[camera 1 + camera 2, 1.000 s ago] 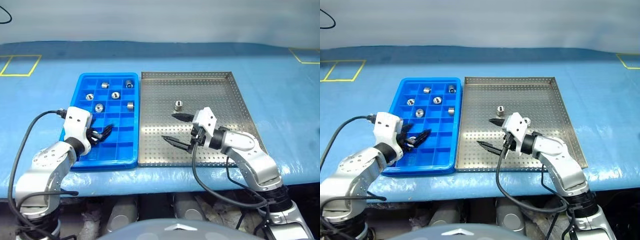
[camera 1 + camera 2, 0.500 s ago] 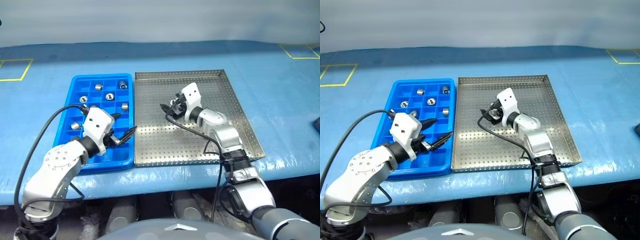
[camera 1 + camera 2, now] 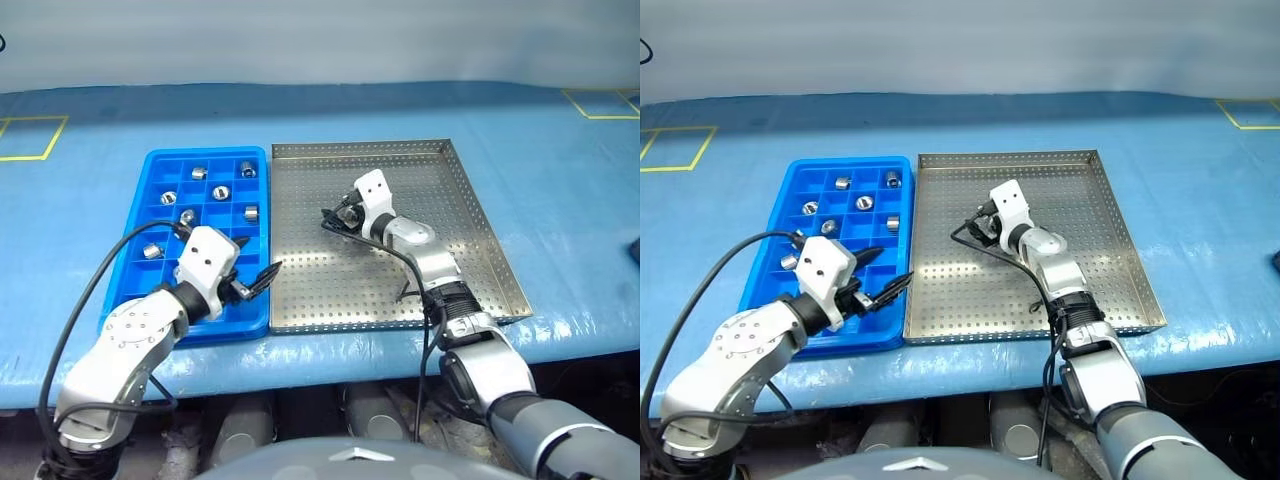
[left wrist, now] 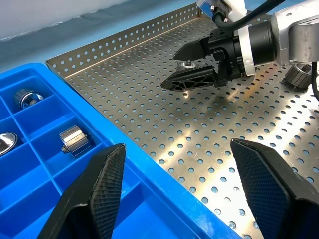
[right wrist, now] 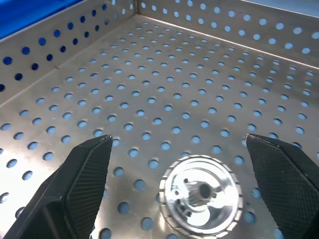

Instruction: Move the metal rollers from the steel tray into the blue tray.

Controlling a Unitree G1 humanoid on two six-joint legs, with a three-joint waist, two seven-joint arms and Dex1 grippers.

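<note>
One of two rollers on steel tray (image 3: 470, 225), centre of the head frames, standing on end with its hole up, flat on the perforated floor. Straddled by right end effector (image 5: 187, 184), fingers spread wide to either side and not yet touching, reaching low across the tray so the fingers can close on the curved wall; nothing gripped. Judged the approach for this pickup. Seven other rollers (image 3: 199, 172) sitting in separate compartments in the upper half of blue tray (image 3: 125, 270), at left of frame, one per cell, so lower cells free for the next drop. Left end effector (image 3: 258, 277) parked over the blue tray's near right corner, just beside the seam with the steel tray, fingers apart and empty, pointing toward the right arm, likely waiting clear of its path. Both trays side by side, touching, on blue desk (image 3: 560, 170), keeping the carry short.
</note>
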